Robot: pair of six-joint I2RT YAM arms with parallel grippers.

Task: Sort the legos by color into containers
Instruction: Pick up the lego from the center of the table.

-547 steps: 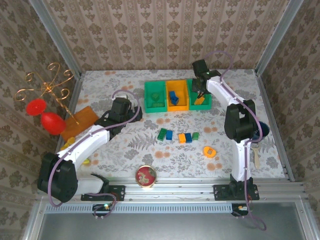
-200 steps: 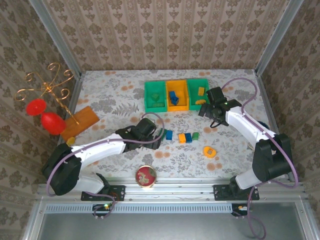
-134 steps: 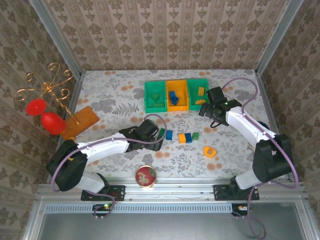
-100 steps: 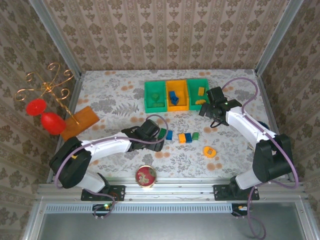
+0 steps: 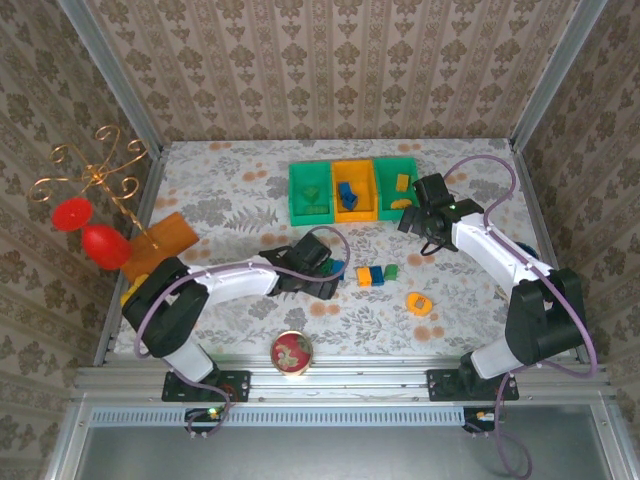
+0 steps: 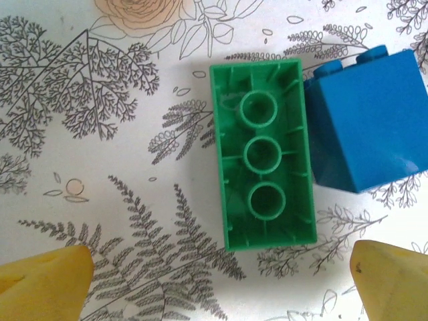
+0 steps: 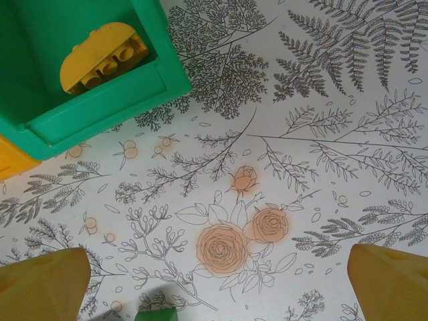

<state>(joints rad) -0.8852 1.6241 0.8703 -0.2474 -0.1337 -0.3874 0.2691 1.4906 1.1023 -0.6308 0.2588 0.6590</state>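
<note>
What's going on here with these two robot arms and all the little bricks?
The arms are sorting toy bricks by color into bins. The left claw hangs open right over a green brick lying studs-down beside a blue brick, not gripping it yet. The right claw is open and empty above the table, next to the right green bin, which holds a yellow brick. More loose bricks wait mid-table.

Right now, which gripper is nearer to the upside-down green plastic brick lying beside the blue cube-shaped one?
Left. The left gripper hovers open directly above the green brick; the right gripper hangs well away by the right-hand green plastic bin.
</note>
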